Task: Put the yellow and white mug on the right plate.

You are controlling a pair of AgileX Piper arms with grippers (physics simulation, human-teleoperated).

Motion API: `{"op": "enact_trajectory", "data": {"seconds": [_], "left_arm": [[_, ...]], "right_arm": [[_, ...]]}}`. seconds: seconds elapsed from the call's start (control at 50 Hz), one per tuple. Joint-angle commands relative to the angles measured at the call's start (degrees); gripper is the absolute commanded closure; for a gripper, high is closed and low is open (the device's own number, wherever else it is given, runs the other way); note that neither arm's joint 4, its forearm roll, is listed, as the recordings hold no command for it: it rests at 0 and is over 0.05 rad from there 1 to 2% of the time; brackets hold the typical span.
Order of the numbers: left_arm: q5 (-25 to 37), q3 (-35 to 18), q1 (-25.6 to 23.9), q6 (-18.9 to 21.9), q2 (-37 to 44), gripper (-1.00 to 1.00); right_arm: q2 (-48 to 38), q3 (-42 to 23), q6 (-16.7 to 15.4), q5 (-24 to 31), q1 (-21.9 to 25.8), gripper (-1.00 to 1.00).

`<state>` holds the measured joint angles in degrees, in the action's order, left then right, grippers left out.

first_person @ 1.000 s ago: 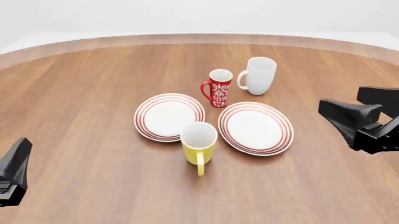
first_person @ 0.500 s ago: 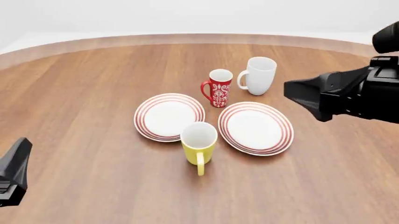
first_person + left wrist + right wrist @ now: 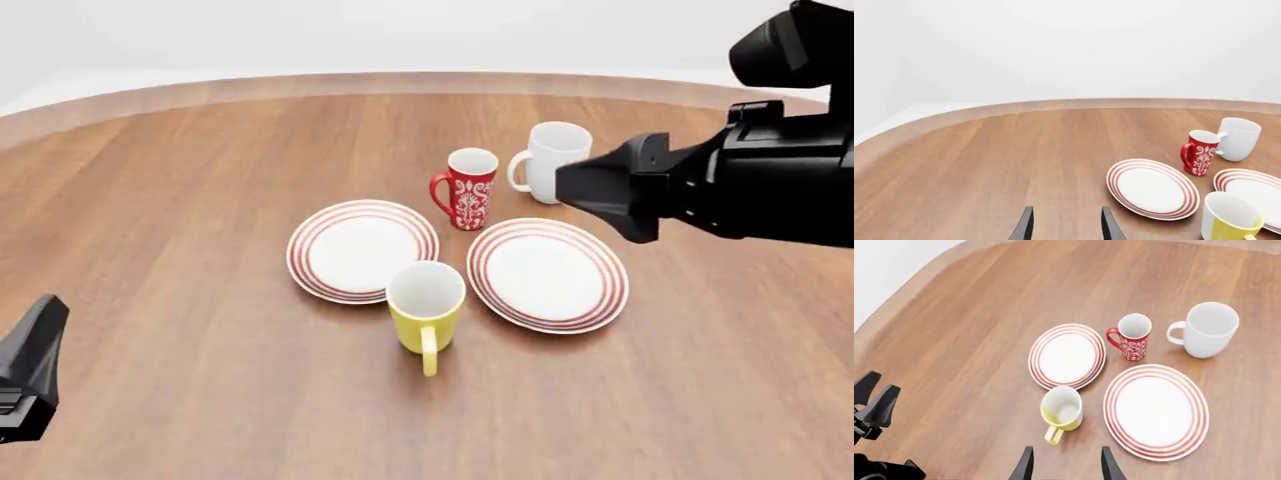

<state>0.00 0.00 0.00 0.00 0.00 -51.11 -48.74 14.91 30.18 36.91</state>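
Right gripper (image 3: 1062,465), jaws parted and empty, hangs above the surface (image 3: 174,180); yellow mug (image 3: 426,305) stands empty between both bare plates, just beside the right plate (image 3: 547,274), wood open around.

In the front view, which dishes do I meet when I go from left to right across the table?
Left plate → yellow mug → red mug → right plate. The white mug overlaps the right plate's span, so I leave it out.
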Motion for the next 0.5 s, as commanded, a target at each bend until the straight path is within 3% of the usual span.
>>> {"op": "enact_trajectory", "data": {"seconds": [0.02, 0.24, 0.5], "left_arm": [[0.0, 0.0, 0.0, 0.0, 0.0, -1.00], [0.0, 0.0, 0.0, 0.0, 0.0, -1.00], [0.0, 0.0, 0.0, 0.0, 0.0, -1.00]], "right_arm": [[-2.9, -1.2, 1.0, -0.2, 2.0, -1.00], [-4.0, -1.5, 1.6, -1.6, 5.2, -1.00], [-3.8, -1.1, 0.6, -2.5, 5.4, -1.00]]}}
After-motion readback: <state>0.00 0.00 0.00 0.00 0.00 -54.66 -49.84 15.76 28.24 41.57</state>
